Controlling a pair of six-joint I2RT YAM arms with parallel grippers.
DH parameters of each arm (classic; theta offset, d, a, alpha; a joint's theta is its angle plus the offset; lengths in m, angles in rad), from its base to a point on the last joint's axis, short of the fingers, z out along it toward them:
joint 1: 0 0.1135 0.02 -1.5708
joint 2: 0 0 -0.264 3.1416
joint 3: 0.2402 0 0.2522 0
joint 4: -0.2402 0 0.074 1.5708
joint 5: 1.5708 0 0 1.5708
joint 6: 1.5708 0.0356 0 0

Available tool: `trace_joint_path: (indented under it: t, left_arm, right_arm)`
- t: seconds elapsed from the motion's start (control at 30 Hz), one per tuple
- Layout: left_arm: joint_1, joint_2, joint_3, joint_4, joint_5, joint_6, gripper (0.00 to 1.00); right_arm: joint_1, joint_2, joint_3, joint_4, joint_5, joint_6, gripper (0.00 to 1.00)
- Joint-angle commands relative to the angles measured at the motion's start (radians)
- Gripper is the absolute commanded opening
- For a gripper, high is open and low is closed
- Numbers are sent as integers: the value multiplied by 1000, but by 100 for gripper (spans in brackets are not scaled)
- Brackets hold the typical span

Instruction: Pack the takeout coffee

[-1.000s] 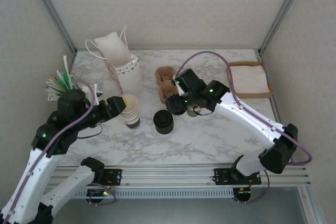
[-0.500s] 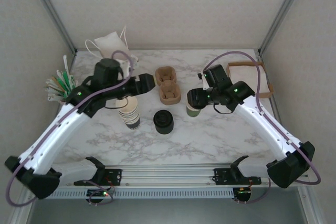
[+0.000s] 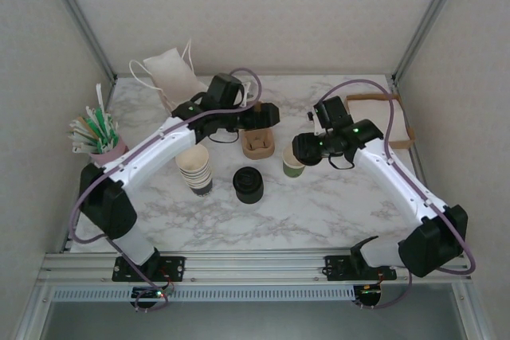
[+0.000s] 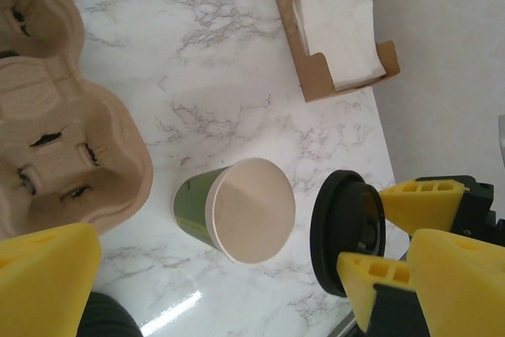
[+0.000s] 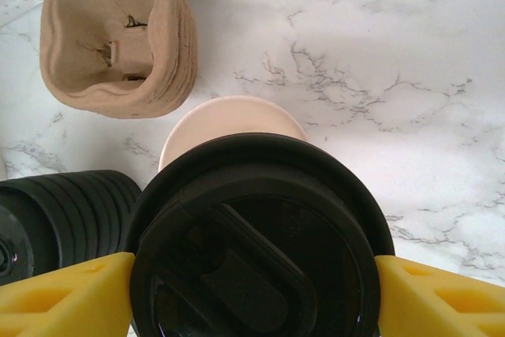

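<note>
The right gripper (image 3: 307, 149) squeezes a black lid (image 5: 252, 234) and holds it just over the green cup (image 4: 237, 219). The cup stands open beside the brown cup tray (image 3: 257, 142). The left gripper (image 3: 267, 115) is wide open and holds nothing. I think the lid goes on next: line it up flat, then push down.

Small olive-green paper cup (image 3: 292, 167) stands upright on the white marble tabletop (image 3: 319, 205). It is uncovered, and its cream interior is exposed. Round black plastic lid (image 5: 252, 234) is off the cup, clamped edge to edge in the right gripper (image 5: 252, 293). It is raised and tilted, just beside the cup's rim without touching it.
</note>
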Motion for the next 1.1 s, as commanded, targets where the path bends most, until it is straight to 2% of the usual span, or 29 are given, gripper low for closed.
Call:
trace_joint_path:
  t: [0.0, 0.27, 0.6, 1.07]
  left_arm:
    - [3, 32, 39, 45, 46, 24, 100]
    - [44, -1, -78, 152, 110, -22, 100]
    - [46, -120, -189, 207, 90, -58, 100]
    - [49, -137, -224, 209, 75, -58, 100]
  right_arm:
    - [-5, 37, -13, 36, 0, -23, 75]
    - [-2, 108, -6, 60, -16, -25, 75]
    - [16, 159, 1, 62, -8, -29, 75]
    - [49, 213, 51, 38, 27, -34, 75]
